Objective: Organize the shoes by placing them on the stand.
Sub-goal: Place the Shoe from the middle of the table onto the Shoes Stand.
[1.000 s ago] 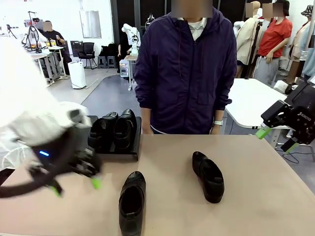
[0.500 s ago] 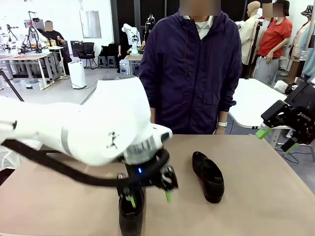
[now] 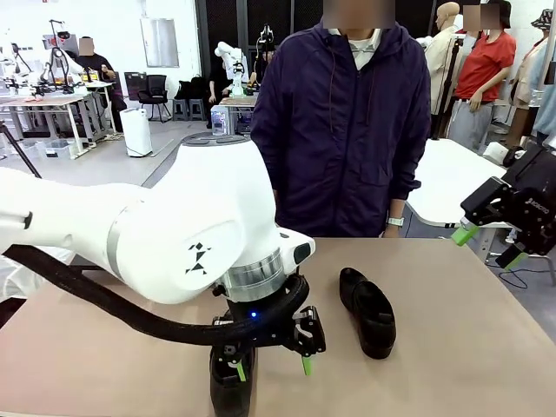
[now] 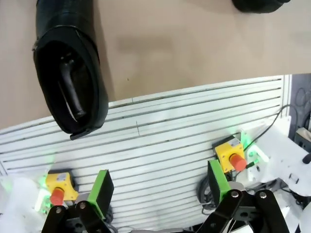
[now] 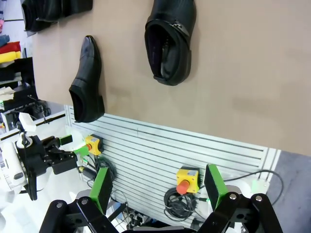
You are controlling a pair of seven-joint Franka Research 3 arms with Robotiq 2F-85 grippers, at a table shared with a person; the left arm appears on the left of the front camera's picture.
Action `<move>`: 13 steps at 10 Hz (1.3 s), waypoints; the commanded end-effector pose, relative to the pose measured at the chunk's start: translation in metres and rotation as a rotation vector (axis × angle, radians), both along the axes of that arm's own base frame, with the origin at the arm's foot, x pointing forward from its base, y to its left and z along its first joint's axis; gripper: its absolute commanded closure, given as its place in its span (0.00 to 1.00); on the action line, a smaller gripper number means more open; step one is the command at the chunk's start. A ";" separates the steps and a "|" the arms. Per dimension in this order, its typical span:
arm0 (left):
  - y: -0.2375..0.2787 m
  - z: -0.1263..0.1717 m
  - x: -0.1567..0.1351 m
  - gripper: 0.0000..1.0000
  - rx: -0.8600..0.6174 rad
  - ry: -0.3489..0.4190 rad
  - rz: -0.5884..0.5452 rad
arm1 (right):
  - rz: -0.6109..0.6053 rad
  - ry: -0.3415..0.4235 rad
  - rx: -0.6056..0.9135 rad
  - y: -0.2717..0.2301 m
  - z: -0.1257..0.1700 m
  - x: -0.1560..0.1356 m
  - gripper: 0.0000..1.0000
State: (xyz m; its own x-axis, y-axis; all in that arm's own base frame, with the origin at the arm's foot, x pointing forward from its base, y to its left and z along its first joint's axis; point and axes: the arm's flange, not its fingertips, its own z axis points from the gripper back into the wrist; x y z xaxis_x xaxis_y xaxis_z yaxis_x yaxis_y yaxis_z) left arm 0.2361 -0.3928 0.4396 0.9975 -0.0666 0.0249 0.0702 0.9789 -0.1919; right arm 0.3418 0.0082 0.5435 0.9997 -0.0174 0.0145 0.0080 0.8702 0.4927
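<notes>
Two black shoes lie on the tan table. The near shoe (image 3: 228,388) sits close to the front edge, and my left gripper (image 3: 272,367) hangs open just above its right side. In the left wrist view that shoe (image 4: 70,73) lies at the upper left, opening upward, away from the gap between the green pads (image 4: 101,190). The second shoe (image 3: 367,311) lies right of centre. My right gripper (image 3: 491,246) is open in the air at the right edge. From its wrist view I see both shoes (image 5: 170,39) (image 5: 87,82) and further shoes (image 5: 48,8) at the top left. My left arm hides the stand.
A person in a dark purple jacket (image 3: 347,130) stands at the table's far side, hands low. My bulky white left arm (image 3: 174,234) covers the table's left half. Below the front edge are a white slatted panel (image 4: 170,126) and yellow emergency-stop boxes (image 4: 232,156).
My left arm swung from the table's left side rightward over the near shoe and now hangs slightly lower there. The right arm has not moved. Both shoes lie as before.
</notes>
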 end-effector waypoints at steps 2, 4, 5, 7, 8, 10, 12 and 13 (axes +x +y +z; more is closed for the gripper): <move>-0.006 -0.015 0.040 0.00 0.038 -0.088 -0.067 | 0.008 0.000 0.006 0.001 0.003 0.003 0.00; -0.009 -0.025 0.055 0.00 0.088 -0.081 -0.062 | 0.008 0.000 0.006 0.001 0.003 0.003 0.00; -0.008 -0.031 0.061 0.00 0.107 -0.087 -0.059 | 0.008 0.000 0.006 0.001 0.003 0.003 0.00; -0.009 -0.045 0.074 0.00 0.091 -0.101 -0.063 | 0.008 0.000 0.006 0.001 0.003 0.003 0.00; -0.010 -0.055 0.082 0.00 0.111 -0.095 -0.042 | 0.008 0.000 0.006 0.001 0.003 0.003 0.00; -0.007 -0.072 0.088 0.00 0.146 -0.078 -0.006 | 0.008 0.000 0.006 0.001 0.003 0.003 0.00; -0.004 -0.083 0.089 0.00 0.139 -0.041 -0.002 | 0.008 0.000 0.006 0.001 0.003 0.003 0.00; -0.002 -0.085 0.088 0.00 0.146 -0.037 0.003 | 0.008 0.000 0.006 0.001 0.003 0.003 0.00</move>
State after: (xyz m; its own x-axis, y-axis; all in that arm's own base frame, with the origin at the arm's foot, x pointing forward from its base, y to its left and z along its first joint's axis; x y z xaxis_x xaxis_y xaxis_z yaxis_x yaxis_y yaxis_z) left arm 0.3233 -0.3887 0.3526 0.9949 -0.0915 0.0428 0.0936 0.9944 -0.0490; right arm 0.3420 0.0082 0.5431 0.9998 -0.0173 0.0133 0.0085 0.8702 0.4927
